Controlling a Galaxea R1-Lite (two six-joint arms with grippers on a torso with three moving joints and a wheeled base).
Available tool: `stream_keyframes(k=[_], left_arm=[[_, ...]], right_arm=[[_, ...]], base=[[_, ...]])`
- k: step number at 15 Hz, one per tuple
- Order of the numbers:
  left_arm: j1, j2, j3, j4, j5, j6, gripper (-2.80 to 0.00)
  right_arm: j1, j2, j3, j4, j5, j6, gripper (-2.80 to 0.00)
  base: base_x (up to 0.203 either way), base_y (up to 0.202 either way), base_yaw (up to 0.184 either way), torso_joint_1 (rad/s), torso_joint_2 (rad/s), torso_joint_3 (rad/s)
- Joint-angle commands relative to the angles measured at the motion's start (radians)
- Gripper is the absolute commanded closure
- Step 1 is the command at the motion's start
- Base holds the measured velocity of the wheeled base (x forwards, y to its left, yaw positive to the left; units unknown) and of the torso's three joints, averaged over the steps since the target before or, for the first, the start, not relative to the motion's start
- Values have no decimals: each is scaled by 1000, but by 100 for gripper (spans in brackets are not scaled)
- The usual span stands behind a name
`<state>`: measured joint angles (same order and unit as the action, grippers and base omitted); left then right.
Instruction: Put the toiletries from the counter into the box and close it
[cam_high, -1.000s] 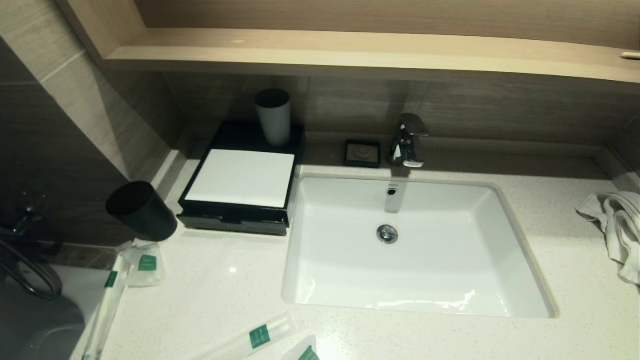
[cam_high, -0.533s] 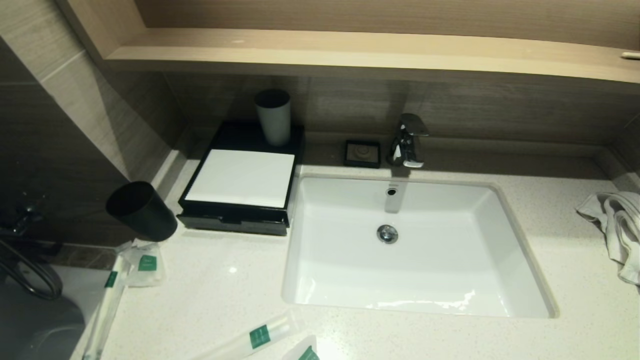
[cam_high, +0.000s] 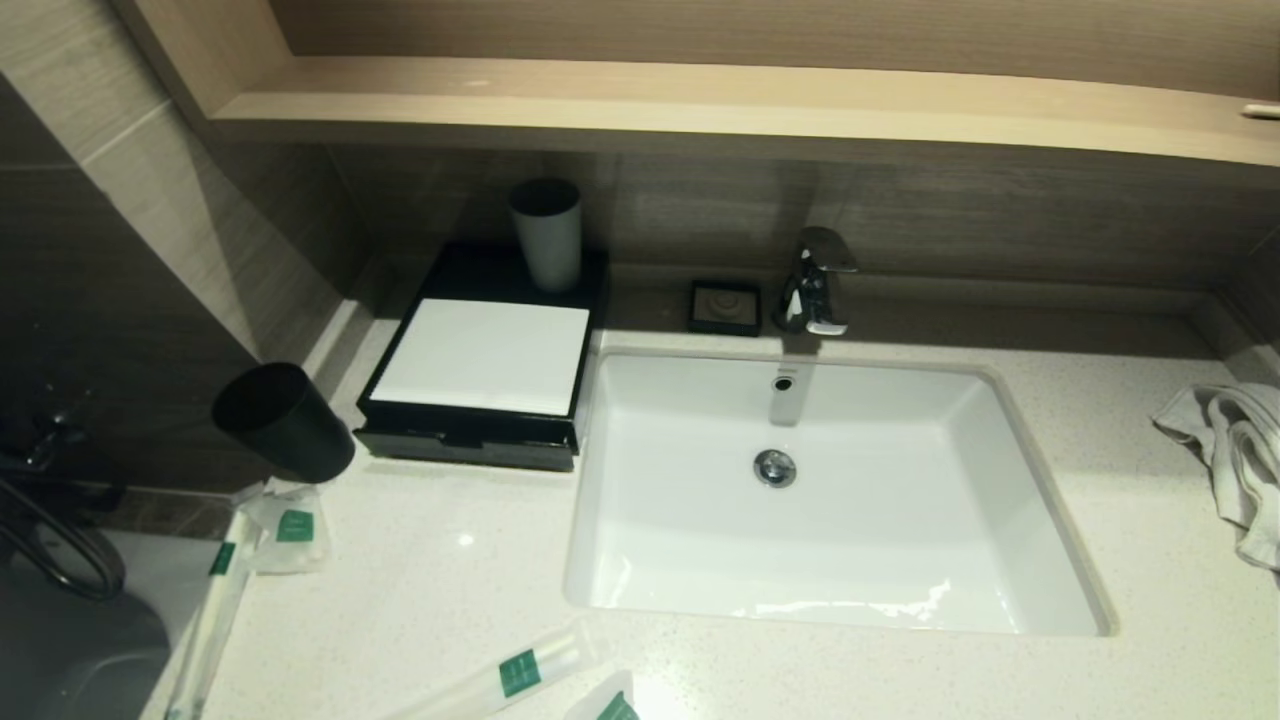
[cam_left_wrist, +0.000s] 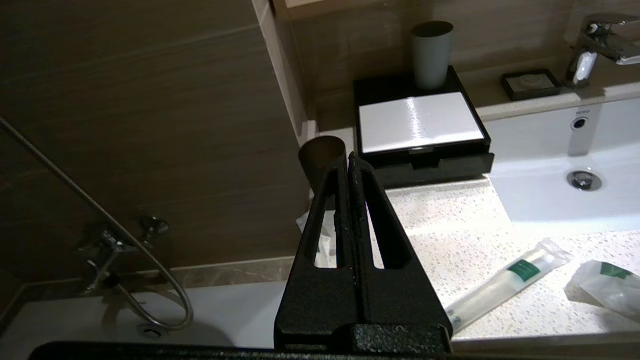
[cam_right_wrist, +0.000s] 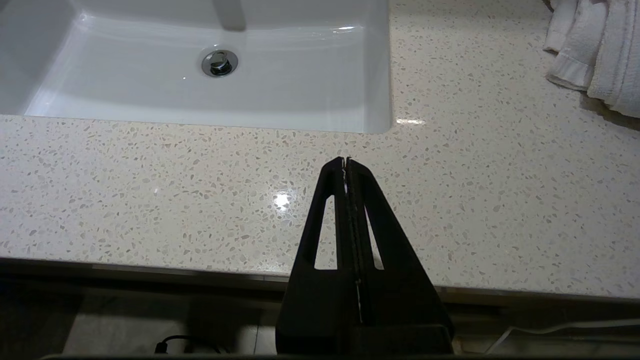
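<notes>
Jaws of both grippers pressed together, gripping nothing.
Left gripper (cam_left_wrist: 350, 162) sits off the counter's (cam_high: 450, 590) left front corner; right gripper (cam_right_wrist: 346, 162) sits at its front edge, before the sink (cam_high: 1040, 500). The box (cam_high: 480, 355), drawer slightly open, stands left of the sink. The toiletries (cam_high: 520, 672) lie on the counter in front of it, near a black cup (cam_high: 285, 420).
</notes>
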<state>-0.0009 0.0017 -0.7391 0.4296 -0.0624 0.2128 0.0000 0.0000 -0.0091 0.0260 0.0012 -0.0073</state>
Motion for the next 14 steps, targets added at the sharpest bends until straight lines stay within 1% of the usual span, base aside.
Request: stream_keyframes(k=[1,3,5,7,9,11,14], left_arm=[[0,1,-48,8,19,17,0],[0,5,-89,29,24,19,0],[0,68,-164,34,42,19,0],[0,240,-268,22,67,4,0],[0,405,-358,9,83,-26,0],[-1,539,-392,8,92,-43,0],[1,703,-386,16,105,-50,0]], right_arm=[[0,0,0,0,0,0,0],[0,0,0,0,0,0,0],[0,0,0,0,0,0,0],[0,0,0,0,0,0,0],[0,0,0,0,0,0,0],[0,0,0,0,0,0,0],[0,0,0,0,0,0,0]], base=[[0,0,0,0,0,0],[0,0,0,0,0,0],[0,0,0,0,0,0],[0,0,0,0,0,0],[0,0,0,0,0,0],[0,0,0,0,0,0],[0,0,0,0,0,0]])
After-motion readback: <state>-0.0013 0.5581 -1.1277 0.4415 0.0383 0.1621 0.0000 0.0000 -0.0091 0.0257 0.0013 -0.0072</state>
